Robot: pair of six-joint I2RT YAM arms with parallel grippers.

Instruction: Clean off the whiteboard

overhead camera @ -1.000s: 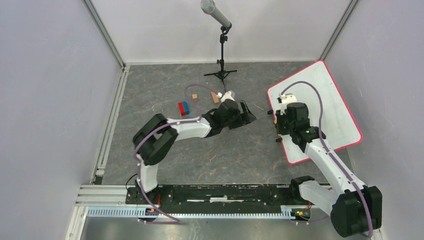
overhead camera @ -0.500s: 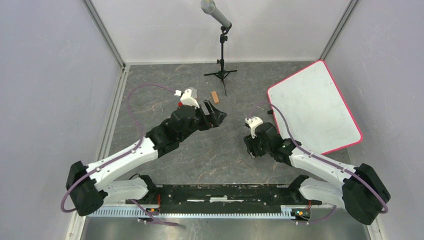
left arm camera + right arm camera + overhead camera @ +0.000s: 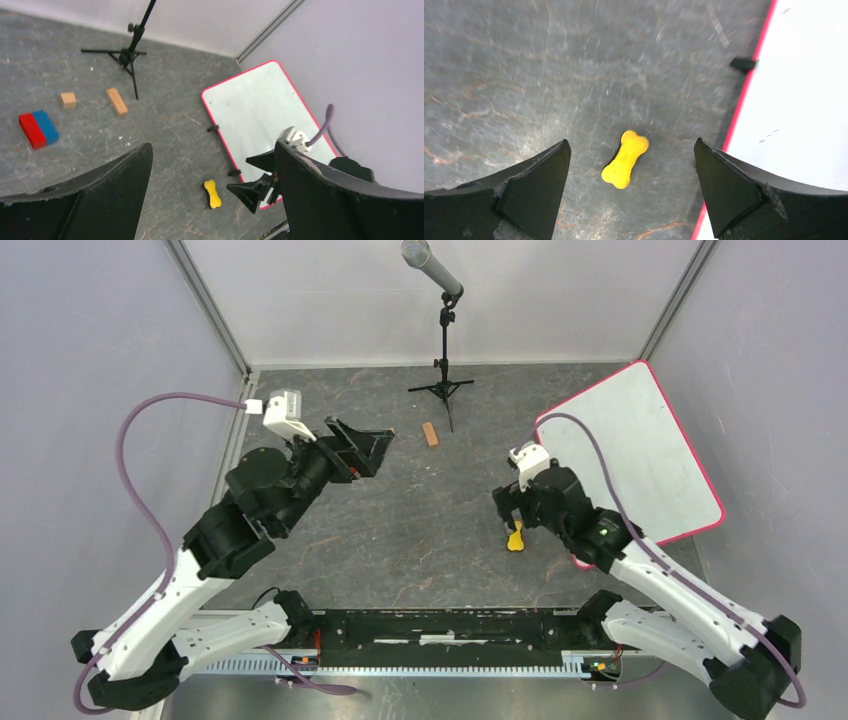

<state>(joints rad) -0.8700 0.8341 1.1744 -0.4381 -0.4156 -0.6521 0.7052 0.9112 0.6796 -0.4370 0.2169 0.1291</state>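
Open table in the middle, yellow eraser just left of whiteboard, microphone stand and wooden block far centre.

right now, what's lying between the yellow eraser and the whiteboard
Nothing: only bare grey tabletop separates the yellow bone-shaped eraser from the red rim of the whiteboard, clearest in the right wrist view.
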